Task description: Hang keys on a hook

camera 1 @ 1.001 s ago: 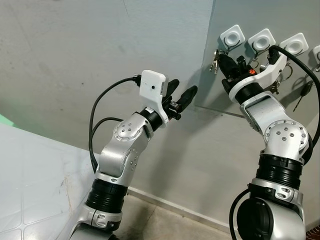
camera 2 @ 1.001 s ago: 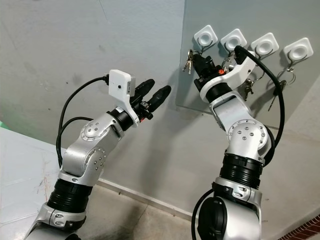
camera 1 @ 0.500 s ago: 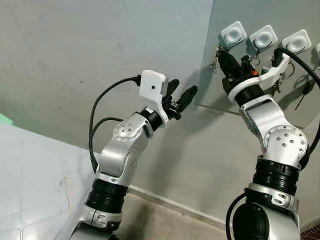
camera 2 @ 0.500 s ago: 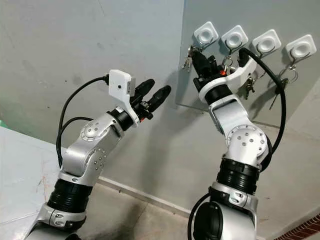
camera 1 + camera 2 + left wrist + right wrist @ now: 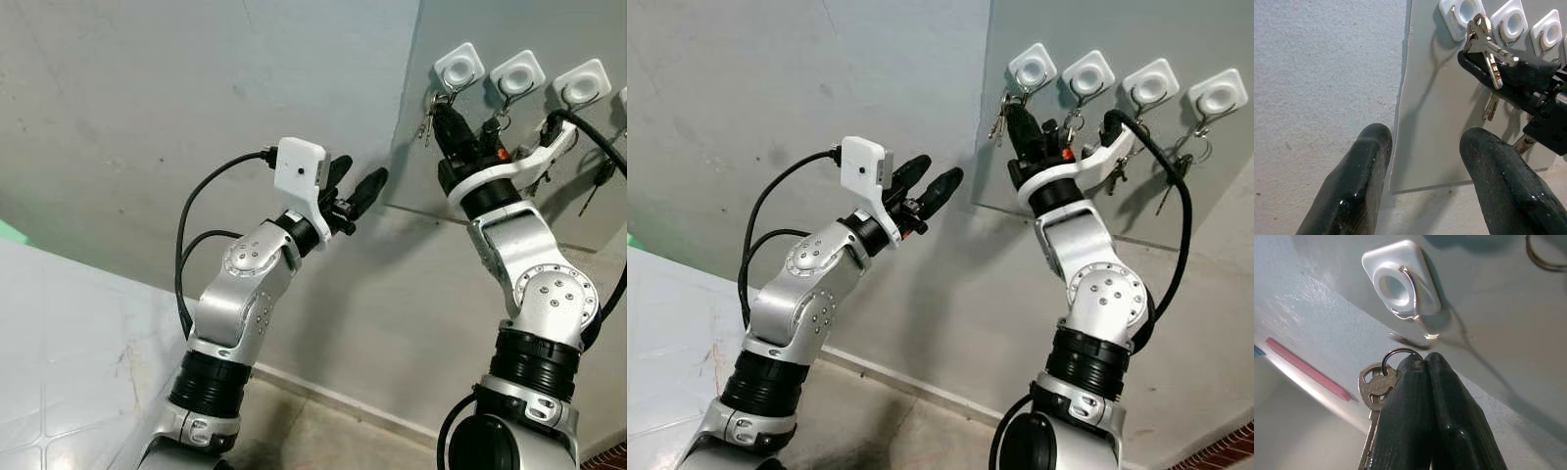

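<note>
Right wrist view: right end effector clenched on silver metal keys just below a white square plastic hook; left end effector released.

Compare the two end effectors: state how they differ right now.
The left end effector is open and empty, held off the board's edge. The right end effector is shut on the keys, raised just below the leftmost hook. Both have two black fingers and point toward the grey board.
</note>
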Available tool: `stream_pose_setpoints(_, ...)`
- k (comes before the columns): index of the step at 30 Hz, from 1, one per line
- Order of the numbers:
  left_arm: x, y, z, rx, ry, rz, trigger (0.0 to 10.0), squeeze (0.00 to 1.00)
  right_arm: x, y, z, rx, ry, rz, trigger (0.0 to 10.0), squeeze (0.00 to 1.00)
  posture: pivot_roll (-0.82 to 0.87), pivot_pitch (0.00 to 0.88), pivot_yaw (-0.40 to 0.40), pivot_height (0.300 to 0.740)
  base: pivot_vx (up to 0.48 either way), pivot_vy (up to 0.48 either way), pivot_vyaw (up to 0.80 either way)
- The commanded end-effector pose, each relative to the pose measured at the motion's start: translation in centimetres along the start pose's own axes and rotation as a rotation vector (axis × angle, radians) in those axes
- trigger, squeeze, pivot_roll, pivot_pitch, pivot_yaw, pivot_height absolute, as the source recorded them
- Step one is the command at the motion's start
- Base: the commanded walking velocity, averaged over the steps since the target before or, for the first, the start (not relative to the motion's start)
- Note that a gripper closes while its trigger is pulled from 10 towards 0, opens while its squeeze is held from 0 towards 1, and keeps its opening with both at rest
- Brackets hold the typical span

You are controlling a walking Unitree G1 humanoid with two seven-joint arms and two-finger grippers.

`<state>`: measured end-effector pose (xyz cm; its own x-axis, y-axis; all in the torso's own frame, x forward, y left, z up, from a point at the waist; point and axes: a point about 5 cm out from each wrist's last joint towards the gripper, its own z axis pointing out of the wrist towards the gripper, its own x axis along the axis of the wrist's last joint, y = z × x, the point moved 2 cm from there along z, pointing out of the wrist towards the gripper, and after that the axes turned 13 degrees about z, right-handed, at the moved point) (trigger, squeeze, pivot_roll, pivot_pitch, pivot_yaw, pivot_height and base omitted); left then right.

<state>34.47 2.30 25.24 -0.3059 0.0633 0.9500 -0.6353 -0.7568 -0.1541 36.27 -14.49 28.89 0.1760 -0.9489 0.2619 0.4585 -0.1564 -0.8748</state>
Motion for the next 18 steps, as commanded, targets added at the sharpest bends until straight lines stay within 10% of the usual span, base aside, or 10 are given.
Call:
stream_pose_setpoints(1,0.71,0.04,0.01,0.001,0.026,0.008,10.0,0.00,-0.38,0.01,0.08,-0.010,-0.020,-0.014,10.0,0.00,-0.07,0.024,0.001,0.740,0.000,0.000,0.00)
stream_pose_setpoints(18,0.59,-0.22,-0.18,0.013,0.019,0.007,10.0,0.00,0.08,-0.60,0.76,0.025,-0.007,0.016,10.0,0.00,-0.06,0.041,-0.001,0.740,0.000,0.000,0.00)
